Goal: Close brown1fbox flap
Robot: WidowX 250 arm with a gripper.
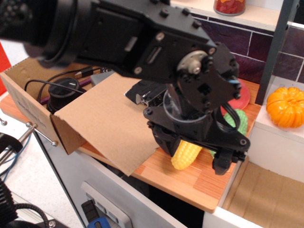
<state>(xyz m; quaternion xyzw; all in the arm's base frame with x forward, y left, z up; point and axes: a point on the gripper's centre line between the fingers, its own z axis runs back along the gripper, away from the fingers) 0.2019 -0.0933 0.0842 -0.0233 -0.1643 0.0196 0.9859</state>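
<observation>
— Brown corrugated carton, the brown1fbox (pixel 33 102): where does it sit for you?

— To the left of your black end effector (pixel 209 154), on the wooden worktop (pixel 190 183). Its wide plain cardboard flap (pixel 107 121) is folded outward, away from the opening, its free edge reaching just beside the end effector.

— Is it closed?

— No, in my judgement. You can look past the flap at a dark round object (pixel 64 92) and cables inside, so folding it over the opening remains.

— Fingers?

— Cannot tell; a yellow toy corn cob (pixel 186 154) lies among them.

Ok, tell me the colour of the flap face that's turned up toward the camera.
Plain brown cardboard, no print showing on the flap; the only view, observation.image, shows it.
</observation>
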